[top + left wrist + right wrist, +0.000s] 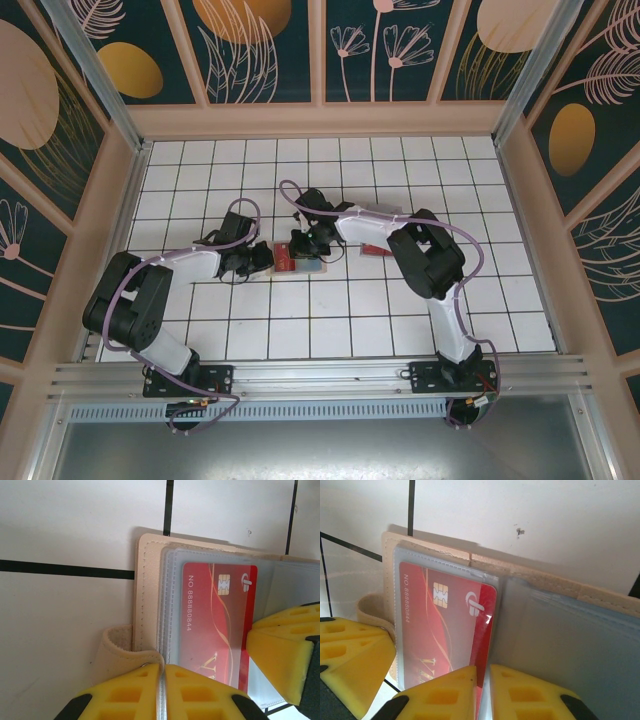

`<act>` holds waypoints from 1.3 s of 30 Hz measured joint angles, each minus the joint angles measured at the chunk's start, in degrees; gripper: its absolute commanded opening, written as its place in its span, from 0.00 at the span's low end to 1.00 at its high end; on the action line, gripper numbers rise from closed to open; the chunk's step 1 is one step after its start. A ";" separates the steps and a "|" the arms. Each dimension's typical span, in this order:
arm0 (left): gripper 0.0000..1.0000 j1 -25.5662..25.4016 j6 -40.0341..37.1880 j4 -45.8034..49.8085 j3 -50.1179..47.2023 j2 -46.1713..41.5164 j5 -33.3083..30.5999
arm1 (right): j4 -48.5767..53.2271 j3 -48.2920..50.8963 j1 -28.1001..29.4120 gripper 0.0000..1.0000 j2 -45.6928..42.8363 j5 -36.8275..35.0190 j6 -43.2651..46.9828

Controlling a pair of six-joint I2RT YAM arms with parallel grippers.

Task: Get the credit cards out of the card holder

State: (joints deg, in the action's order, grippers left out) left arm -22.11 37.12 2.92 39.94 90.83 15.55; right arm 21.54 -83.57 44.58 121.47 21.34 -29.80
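Card holder (145, 590) lies open mid-table on the tiles (400, 310); the left gripper (161, 674) pinches its clear sleeve (172, 605), the right gripper (482, 674) is clamped on the red card (445, 625).

Laid open on the bench (400, 310), near its middle: the card holder (300, 263). Tucked in a sleeve on its left half: a credit card (215, 625). Clamped on the holder's left edge, just beside the strap (117, 650): the left gripper (262, 258). Pinched over the card's right edge, by the fold: the right gripper (316, 246). Close together, with the card between.
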 measured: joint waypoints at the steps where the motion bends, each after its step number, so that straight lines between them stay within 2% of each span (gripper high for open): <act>1: 0.14 0.00 0.00 0.00 0.00 0.00 0.00 | -0.13 0.02 0.00 0.20 0.00 0.22 -0.13; 13: 0.13 0.00 0.00 -0.13 0.00 0.09 0.02 | -1.20 0.39 -0.24 0.18 0.00 3.02 -0.39; 16: 0.14 0.00 0.00 -0.13 0.00 0.09 0.02 | -1.22 0.57 -0.28 0.12 0.00 3.17 -0.57; 19: 0.13 0.00 0.00 -0.13 0.00 0.09 0.02 | -1.53 0.92 -0.42 0.02 0.00 3.26 -0.83; 21: 0.13 0.00 0.00 -0.11 0.00 0.09 0.02 | -1.84 1.11 -0.52 0.00 0.00 3.56 -0.94; 34: 0.13 0.00 0.00 -0.13 -0.04 0.11 0.02 | -3.56 4.76 -2.58 0.00 -2.29 4.31 -1.01; 36: 0.13 0.00 0.00 -0.13 -0.04 0.13 0.02 | -3.56 4.87 -2.67 0.03 -2.32 4.46 -1.01; 39: 0.13 0.00 0.00 -0.17 -0.04 0.22 0.04 | -3.63 4.90 -2.71 0.14 -2.32 4.68 -1.16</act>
State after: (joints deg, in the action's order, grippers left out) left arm -22.11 37.12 2.74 39.90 91.05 15.59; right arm 17.91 -78.67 41.87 119.15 26.02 -30.96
